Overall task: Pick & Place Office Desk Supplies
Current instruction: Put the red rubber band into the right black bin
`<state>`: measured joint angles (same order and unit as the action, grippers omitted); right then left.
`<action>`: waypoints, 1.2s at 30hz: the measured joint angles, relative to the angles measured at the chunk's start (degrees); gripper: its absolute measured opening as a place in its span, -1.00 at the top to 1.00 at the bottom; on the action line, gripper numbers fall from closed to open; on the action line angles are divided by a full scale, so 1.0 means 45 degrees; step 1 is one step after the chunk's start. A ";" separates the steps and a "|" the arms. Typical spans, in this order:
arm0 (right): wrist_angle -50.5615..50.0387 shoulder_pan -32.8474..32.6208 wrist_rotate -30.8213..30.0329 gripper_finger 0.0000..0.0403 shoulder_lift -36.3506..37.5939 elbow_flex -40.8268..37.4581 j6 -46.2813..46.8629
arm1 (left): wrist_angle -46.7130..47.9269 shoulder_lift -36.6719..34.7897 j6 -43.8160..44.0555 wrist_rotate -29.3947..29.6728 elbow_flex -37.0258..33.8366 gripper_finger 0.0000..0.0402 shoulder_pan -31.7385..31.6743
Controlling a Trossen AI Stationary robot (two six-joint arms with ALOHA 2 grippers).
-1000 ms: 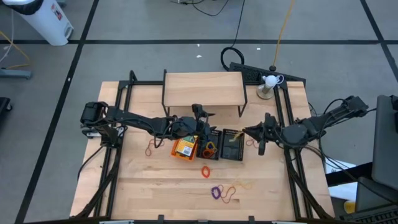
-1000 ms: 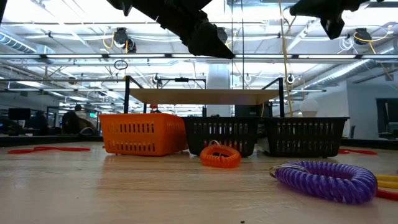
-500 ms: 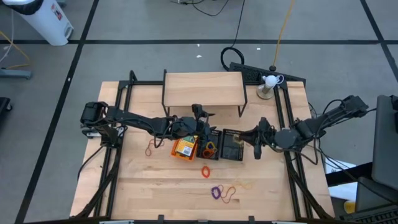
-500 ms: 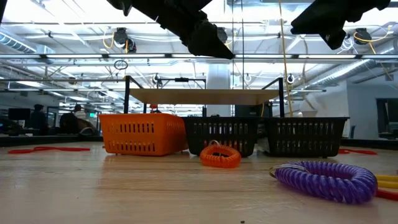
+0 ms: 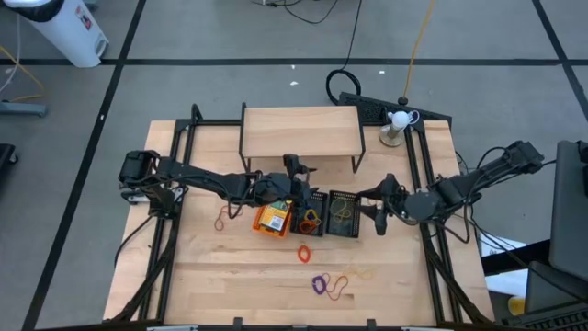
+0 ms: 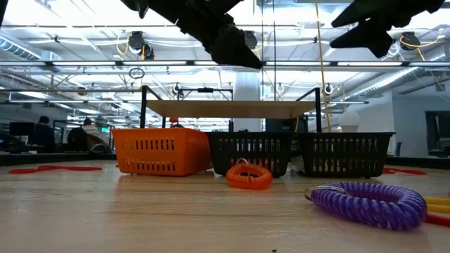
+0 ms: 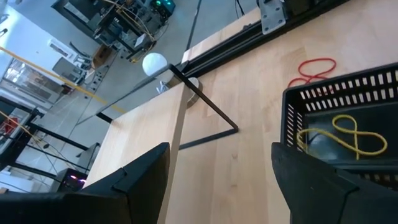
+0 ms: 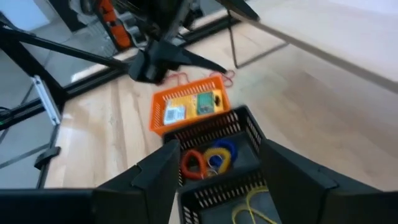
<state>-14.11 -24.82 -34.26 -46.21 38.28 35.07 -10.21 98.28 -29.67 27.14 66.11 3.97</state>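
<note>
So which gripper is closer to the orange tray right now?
Left. The left gripper hangs by the orange tray's far edge; the right gripper is beyond both black trays.

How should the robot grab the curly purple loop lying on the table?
Probably from straight above. The purple loop lies flat on the table, a springy coil with a hollow middle. One finger could drop into the hole and one outside, pinching a single side of the ring. Its far-right side is next to a red loop, so the side away from that looks freer.

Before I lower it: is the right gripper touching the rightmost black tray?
Apart. The low view shows the right gripper well above the rightmost black tray, with open space between.
</note>
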 joint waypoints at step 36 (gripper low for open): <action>-0.7922 0.0005 0.3283 0.20 -0.4542 -0.0015 0.6911 | 0.0340 -0.0010 0.0034 0.0000 -0.0005 -0.38 -0.0001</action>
<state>-49.76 -24.80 -19.49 -66.65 38.22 66.17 -8.68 98.24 -29.52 27.14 66.08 3.96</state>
